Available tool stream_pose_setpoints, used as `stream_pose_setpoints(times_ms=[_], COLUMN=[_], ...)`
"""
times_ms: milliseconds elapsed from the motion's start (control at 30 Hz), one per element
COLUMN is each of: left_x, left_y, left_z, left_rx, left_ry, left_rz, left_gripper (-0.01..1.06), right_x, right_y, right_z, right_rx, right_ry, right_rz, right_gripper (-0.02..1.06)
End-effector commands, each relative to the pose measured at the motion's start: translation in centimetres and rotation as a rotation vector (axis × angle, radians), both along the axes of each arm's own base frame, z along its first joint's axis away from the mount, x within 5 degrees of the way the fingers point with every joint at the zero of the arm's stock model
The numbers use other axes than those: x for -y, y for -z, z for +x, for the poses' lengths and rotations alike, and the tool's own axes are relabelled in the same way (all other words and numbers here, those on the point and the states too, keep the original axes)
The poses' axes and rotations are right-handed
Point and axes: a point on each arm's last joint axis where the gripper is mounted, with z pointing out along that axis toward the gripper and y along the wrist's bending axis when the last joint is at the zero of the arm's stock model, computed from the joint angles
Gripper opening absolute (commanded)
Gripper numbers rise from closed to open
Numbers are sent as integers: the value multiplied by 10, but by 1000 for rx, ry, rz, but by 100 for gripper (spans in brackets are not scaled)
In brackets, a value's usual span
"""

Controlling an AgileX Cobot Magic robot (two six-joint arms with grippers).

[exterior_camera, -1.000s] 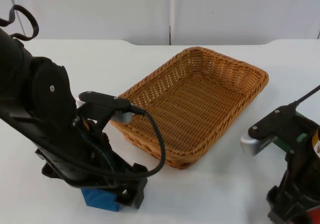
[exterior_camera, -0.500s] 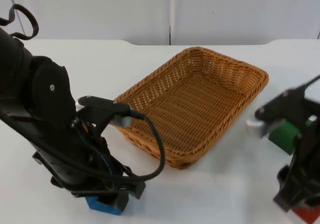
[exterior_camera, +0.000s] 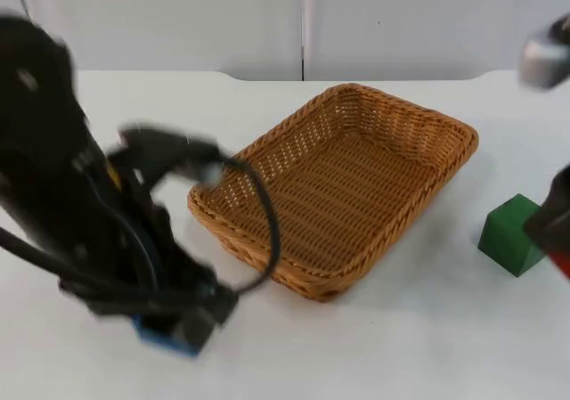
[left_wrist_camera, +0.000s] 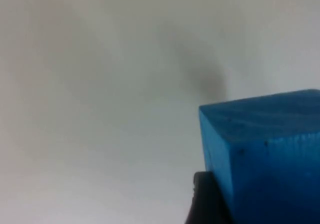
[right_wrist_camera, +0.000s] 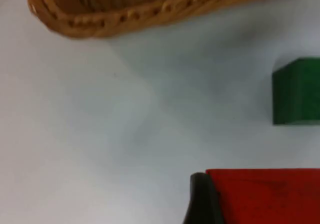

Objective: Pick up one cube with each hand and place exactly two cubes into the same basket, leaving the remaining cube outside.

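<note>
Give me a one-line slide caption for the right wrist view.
Right gripper holds the red cube above the white table, green cube and wicker basket beyond.

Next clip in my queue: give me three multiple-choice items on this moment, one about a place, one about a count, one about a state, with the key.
1. Where does the green wooden cube stand?
A. inside the basket
B. on the white table, to the picture's right of the basket
C. on top of the blue cube

2. How many cubes lie inside the rectangular woven wicker basket?
A. none
B. one
C. two

3. What does the left gripper hold?
A. the green cube
B. nothing
C. the blue wooden cube

Key: 1 B, the top view shows the green cube on the table apart from the basket's rim. 2 A, the weave of the basket floor lies bare. 3 C, the left wrist view has the blue cube right at the black fingertip; likewise the right gripper carries the red wooden cube.
</note>
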Motion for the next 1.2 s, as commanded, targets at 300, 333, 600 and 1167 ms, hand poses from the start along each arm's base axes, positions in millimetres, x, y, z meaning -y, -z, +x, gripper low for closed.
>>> stream_pose_setpoints(times_ms=[300,333,600,1167], left_x=[-10,-10,-9,-6], left_y=[-79,-80,-82,-89], left_z=[-18,-19,-16,-6], left_rx=[257,259,294,416], left_ry=[5,5,-2,-35], left_rz=[-149,-150,-166,-227], left_gripper=[0,0,0,0], right_x=[11,11,10,9], right_y=[-27,-27,-28,-35], right_z=[-13,-13,-11,-4], right_rx=[77,77,86,130], right_ry=[7,7,28,72], right_rz=[55,55,85,160], right_gripper=[0,0,0,0])
